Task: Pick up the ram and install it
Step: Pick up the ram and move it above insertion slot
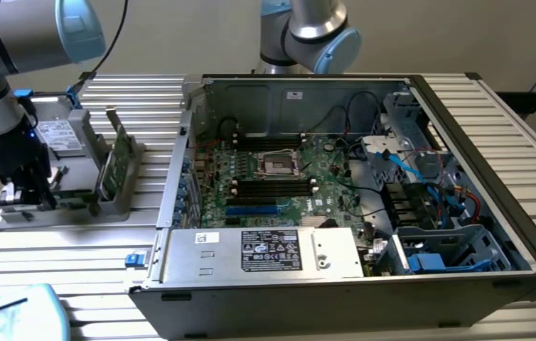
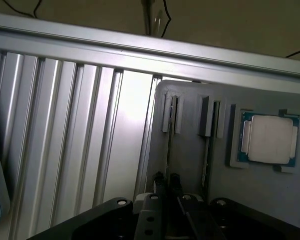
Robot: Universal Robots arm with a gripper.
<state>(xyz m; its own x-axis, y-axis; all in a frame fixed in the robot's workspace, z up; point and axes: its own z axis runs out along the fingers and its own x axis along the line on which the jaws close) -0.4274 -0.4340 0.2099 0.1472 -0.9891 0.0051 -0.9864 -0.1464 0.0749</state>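
Black metal gripper (image 2: 167,181), jaws narrow, pinches the thin dark ram stick (image 2: 169,135) standing edge-on in a grey plastic holder (image 2: 189,125).

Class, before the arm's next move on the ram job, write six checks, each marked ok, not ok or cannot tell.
1. The gripper sits over the gray holder: ok.
2. Its jaws are closed on the ram: ok.
3. The ram is lifted clear of its holder slot: not ok.
4. The computer case is open: ok.
5. The memory slots are in plain sight: ok.
6. Those slots are empty: cannot tell.
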